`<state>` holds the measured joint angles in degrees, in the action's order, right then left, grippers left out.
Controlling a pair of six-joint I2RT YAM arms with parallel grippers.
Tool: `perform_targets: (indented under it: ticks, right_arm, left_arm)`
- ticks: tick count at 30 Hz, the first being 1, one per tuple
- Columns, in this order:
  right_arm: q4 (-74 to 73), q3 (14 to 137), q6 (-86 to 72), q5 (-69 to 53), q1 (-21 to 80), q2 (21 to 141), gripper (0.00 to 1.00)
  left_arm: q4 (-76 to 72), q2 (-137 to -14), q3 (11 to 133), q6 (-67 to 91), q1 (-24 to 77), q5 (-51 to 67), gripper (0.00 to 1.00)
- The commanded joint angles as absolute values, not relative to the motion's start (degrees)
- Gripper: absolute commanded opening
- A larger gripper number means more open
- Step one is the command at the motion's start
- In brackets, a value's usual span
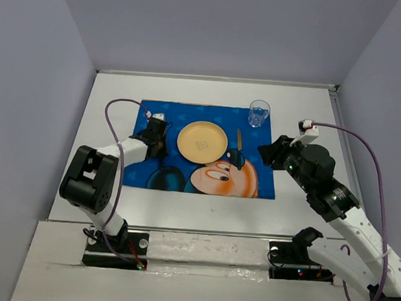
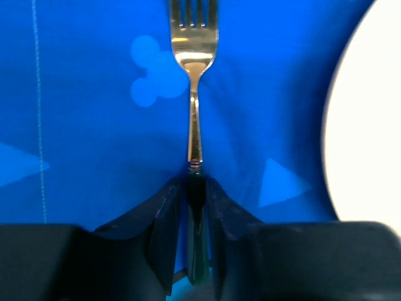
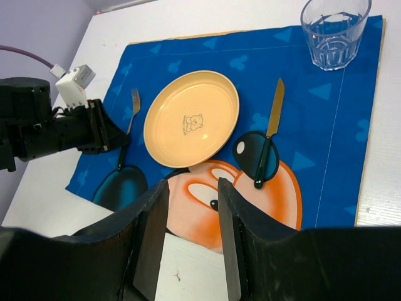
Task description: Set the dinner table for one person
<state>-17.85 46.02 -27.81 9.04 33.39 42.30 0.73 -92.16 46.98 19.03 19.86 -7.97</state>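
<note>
The white dinner table (image 1: 203,209) carries a blue Mickey Mouse placemat (image 1: 174,180). A yellow plate (image 1: 202,141) sits at the mat's middle. A knife (image 1: 239,145) with a dark handle lies to the right of the plate. A glass of water (image 1: 259,113) stands at the mat's far right corner. A gold fork (image 2: 194,94) with a dark green handle lies flat on the mat, left of the plate. My left gripper (image 2: 196,182) is opening around the fork's handle, low over the mat. My right gripper (image 3: 192,188) is open and empty, raised beside the mat's right edge.
The left arm (image 1: 92,177) reaches in from the near left. The right arm (image 1: 334,201) stands at the right with its purple cable looping above it. Grey walls close off the table at the back and both sides.
</note>
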Motion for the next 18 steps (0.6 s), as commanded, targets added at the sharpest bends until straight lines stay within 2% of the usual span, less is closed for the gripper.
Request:
perform_targets:
  ticks: [1,4,5,6,8,12,16,17,18]
  right_arm:
    - [-14.6,45.9,-27.0,9.8,33.2,41.9,0.43]
    - [-14.6,45.9,-26.9,9.6,33.2,42.0,0.43]
    - [-14.7,45.9,-26.9,9.6,33.2,42.0,0.43]
    - [-14.7,45.8,-26.9,9.6,33.2,42.1,0.43]
    - [-14.6,45.8,-27.0,9.7,33.2,42.5,0.43]
    - [-14.4,45.9,-27.2,9.1,33.2,43.5,0.43]
    - [-14.0,46.1,-27.2,9.0,33.2,44.6,0.43]
    - [-14.1,46.2,-27.2,9.0,33.2,44.8,0.43]
    - [-13.9,46.4,-27.3,8.8,33.2,45.3,0.43]
  left_arm:
    - [4.1,-91.8,49.7,19.0,20.0,-11.7,0.38]
    - [4.4,-91.2,49.7,19.2,20.1,-12.5,0.54]
    - [4.3,-90.8,49.7,19.3,20.6,-13.0,0.62]
    - [4.2,-90.3,49.6,19.4,20.9,-13.6,0.78]
    - [4.2,-88.7,49.5,19.2,21.5,-15.5,0.90]
    - [3.2,-86.5,49.5,19.9,22.1,-15.1,0.91]
    - [1.6,-78.2,50.9,19.2,25.7,-14.8,0.91]
    - [1.2,-76.2,51.1,18.8,26.6,-14.9,0.93]
    - [0.9,-71.9,51.5,18.4,28.1,-15.0,0.99]
